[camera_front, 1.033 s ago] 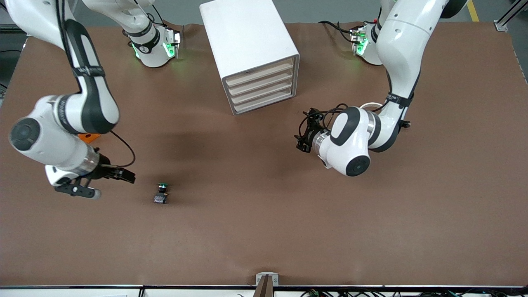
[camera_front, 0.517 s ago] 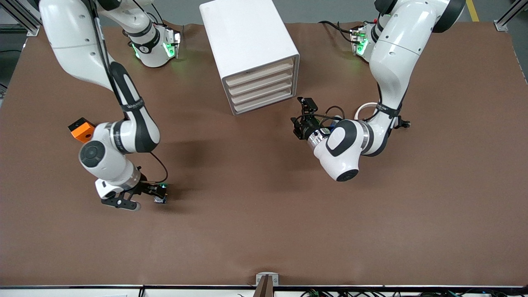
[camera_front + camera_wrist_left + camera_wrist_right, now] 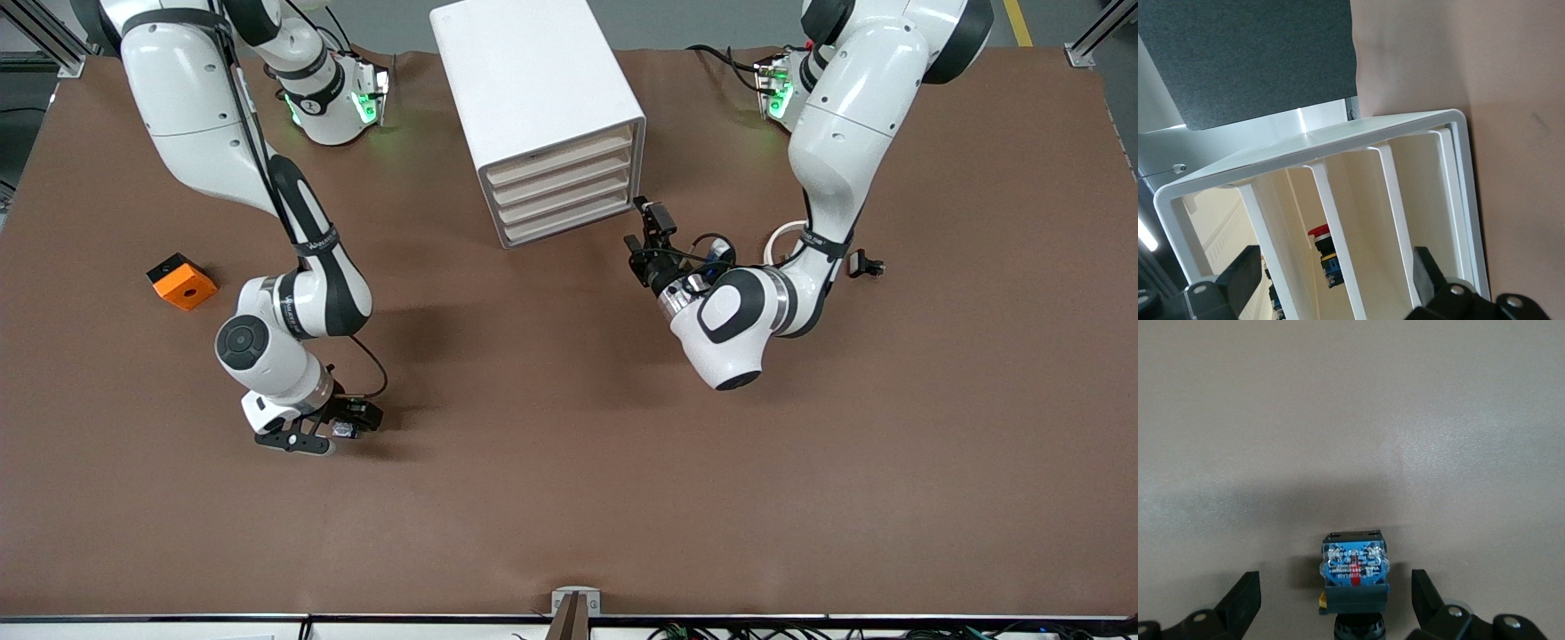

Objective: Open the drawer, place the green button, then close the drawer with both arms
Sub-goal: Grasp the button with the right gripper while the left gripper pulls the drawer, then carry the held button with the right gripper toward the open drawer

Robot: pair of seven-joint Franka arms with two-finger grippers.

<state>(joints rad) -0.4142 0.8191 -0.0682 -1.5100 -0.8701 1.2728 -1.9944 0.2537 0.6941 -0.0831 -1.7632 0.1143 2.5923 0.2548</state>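
Brown desk (image 3: 569,498) carried the button (image 3: 1355,577) between my right gripper's (image 3: 345,430) jaws, which stood apart on either side of it, not touching. The button lay on its side, its long axis running along the gap, blue base away from my wrist and cap end toward it. My left gripper (image 3: 653,233), jaws apart, faced the white drawer cabinet (image 3: 542,116), all drawers shut.

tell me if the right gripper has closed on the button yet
Not yet. In the right wrist view the right gripper is open, its fingers standing apart on either side of the button, which lies on the table.
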